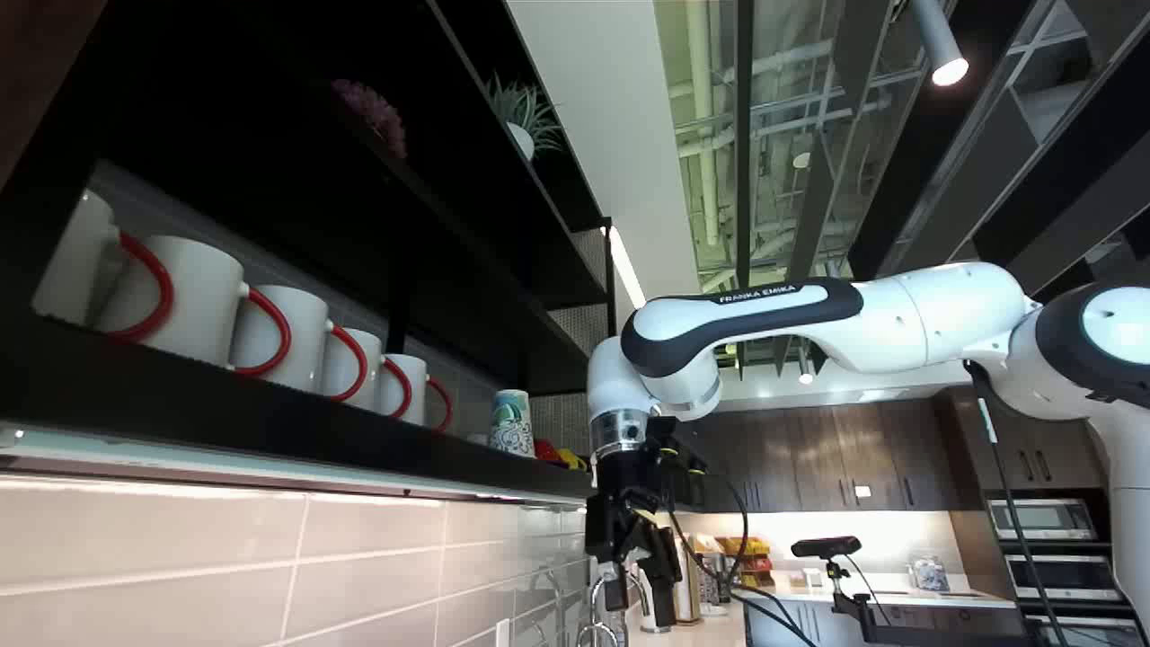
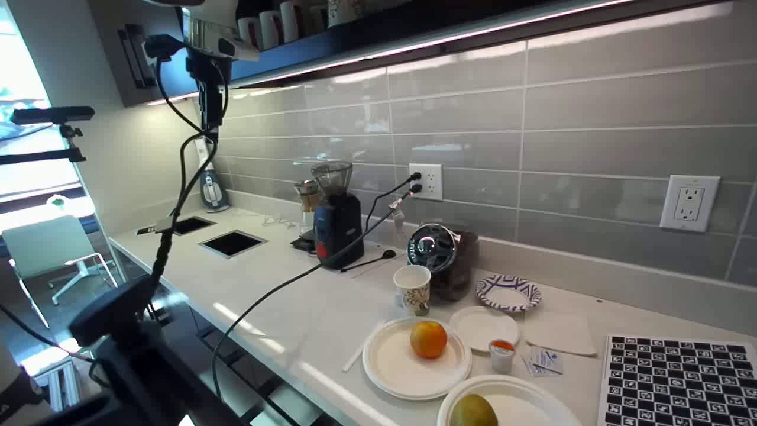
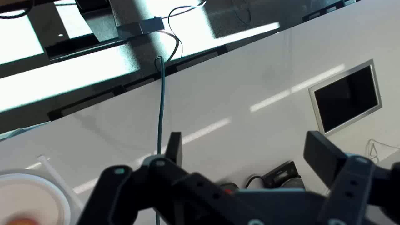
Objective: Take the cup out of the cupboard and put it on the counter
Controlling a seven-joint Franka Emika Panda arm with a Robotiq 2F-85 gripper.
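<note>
Two spread fingers (image 3: 174, 148), no cup held: reaching into the cupboard (image 1: 314, 436) looks the risky part

The gripper (image 3: 244, 148) hangs pointing down beside the lowest shelf, jaws wide apart, nothing between them. The task's cup cannot be picked out for certain. In an exterior view a patterned paper cup (image 1: 512, 427) stands on that shelf at about eleven o'clock from the fingertips; a small pale shape (image 1: 477, 438) shows just beside it, toward eight or nine, and may be the one wanted, though it is too small to tell.

Turning from this downward pose to a level reach could bring a finger or the wrist against the shelf's front edge; starting too low or too close would cause it. White mugs (image 1: 305, 332) line up toward ten o'clock from the paper cup, so a drift that way could hook their red handles, and a clumsy push could topple the paper cup. The hanging cable (image 2: 166, 241) could snag. On the counter (image 2: 319, 313), a coffee grinder (image 2: 339, 228) stands at four o'clock from the gripper; lowering on that side could strike it.
</note>
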